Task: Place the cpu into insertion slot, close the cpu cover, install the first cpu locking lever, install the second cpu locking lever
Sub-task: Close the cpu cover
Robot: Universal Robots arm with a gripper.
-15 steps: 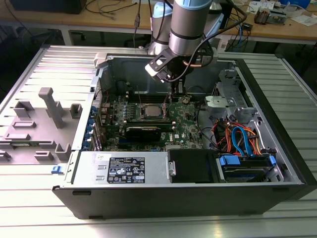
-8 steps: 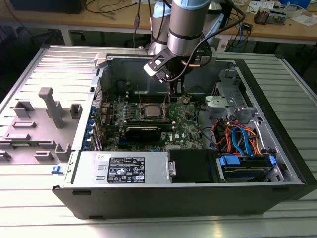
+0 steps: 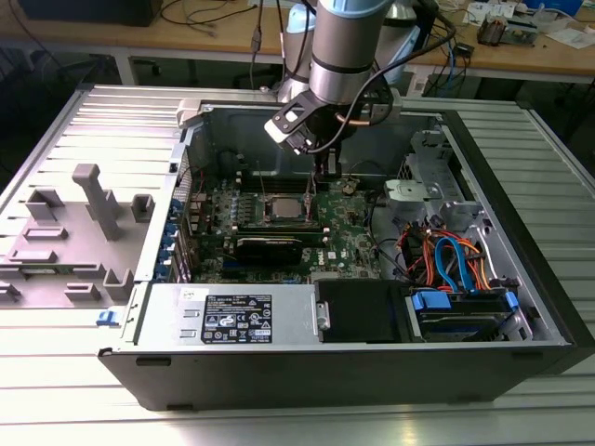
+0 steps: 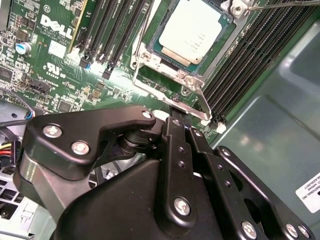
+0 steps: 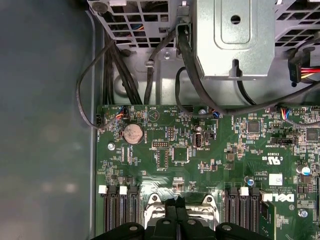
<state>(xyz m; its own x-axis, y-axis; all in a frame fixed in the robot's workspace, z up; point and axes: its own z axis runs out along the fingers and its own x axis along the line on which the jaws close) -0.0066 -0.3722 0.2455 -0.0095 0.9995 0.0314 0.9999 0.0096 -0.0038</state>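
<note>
The cpu, a pale silver square, lies flat in the insertion slot on the green board. The cpu cover, a thin silver frame, stands open beside the chip. A thin wire locking lever runs off past the socket's corner. My gripper is shut with nothing between its black fingers, and its tip sits at the cover's near edge. In the exterior view my gripper hangs just behind the cpu. The first wrist view has my gripper over the socket's silver rim.
The socket is flanked by rows of black memory slots. A black card lies in front of it. A metal drive cage with black cables stands to the right of the board. Orange and blue cables fill the case at the exterior view's right.
</note>
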